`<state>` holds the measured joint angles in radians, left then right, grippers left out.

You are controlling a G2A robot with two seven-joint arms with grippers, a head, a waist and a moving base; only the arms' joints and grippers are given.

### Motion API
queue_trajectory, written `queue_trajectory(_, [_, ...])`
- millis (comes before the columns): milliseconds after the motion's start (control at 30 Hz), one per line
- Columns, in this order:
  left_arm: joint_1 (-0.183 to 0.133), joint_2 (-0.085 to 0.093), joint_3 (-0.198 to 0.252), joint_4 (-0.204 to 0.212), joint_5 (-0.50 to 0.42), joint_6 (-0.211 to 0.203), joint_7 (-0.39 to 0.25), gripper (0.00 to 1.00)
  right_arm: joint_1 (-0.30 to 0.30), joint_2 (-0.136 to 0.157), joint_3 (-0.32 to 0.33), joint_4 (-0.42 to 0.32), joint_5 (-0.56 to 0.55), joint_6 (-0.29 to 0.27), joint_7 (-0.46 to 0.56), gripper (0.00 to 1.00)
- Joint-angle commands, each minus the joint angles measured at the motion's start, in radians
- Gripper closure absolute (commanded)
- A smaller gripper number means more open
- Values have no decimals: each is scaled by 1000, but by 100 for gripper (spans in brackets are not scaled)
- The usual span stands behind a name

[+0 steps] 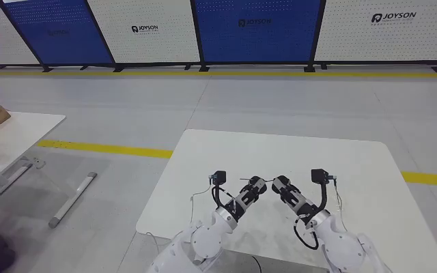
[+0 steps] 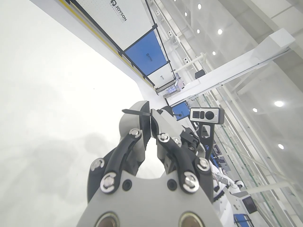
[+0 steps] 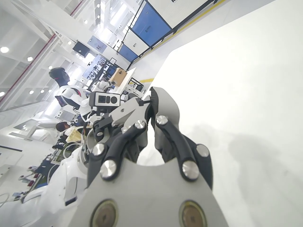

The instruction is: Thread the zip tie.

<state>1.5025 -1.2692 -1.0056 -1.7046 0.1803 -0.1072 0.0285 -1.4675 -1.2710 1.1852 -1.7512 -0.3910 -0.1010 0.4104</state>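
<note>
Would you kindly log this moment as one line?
left jaws: shut on zip tie | right jaws: shut on zip tie | both above table

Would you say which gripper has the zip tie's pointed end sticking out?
The left gripper: the zip tie's tip juts past it; the right gripper shows a stub.

Thin black zip tie (image 2: 135, 112), clamped in left claw (image 2: 150, 114)
</note>
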Motion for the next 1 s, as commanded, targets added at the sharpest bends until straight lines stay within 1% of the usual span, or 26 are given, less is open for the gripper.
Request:
queue_trajectory(0, [1, 0, -1, -3, 2, -2, -2, 100, 2, 0, -1, -1, -1, 2, 4, 100])
queue_trajectory(200, [6, 1, -5, -10, 10, -2, -6, 100, 8, 2, 0, -1, 26, -5, 20, 100])
queue_trajectory(367, [3, 0, -2, -9, 9, 25, -2, 100, 3, 5, 9, -9, 32, -16, 18, 100])
queue_trajectory(600, [3, -1, 4, -16, 9, 16, -18, 100, 1, 8, 13, -8, 24, -10, 27, 100])
queue_trajectory(700, [4, 0, 2, -20, -2, 4, -34, 100, 2, 9, 12, -6, 24, -6, 29, 100])
queue_trajectory(967, [8, 1, -3, -23, 7, 12, -30, 100, 3, 12, 12, -8, 23, -5, 32, 100])
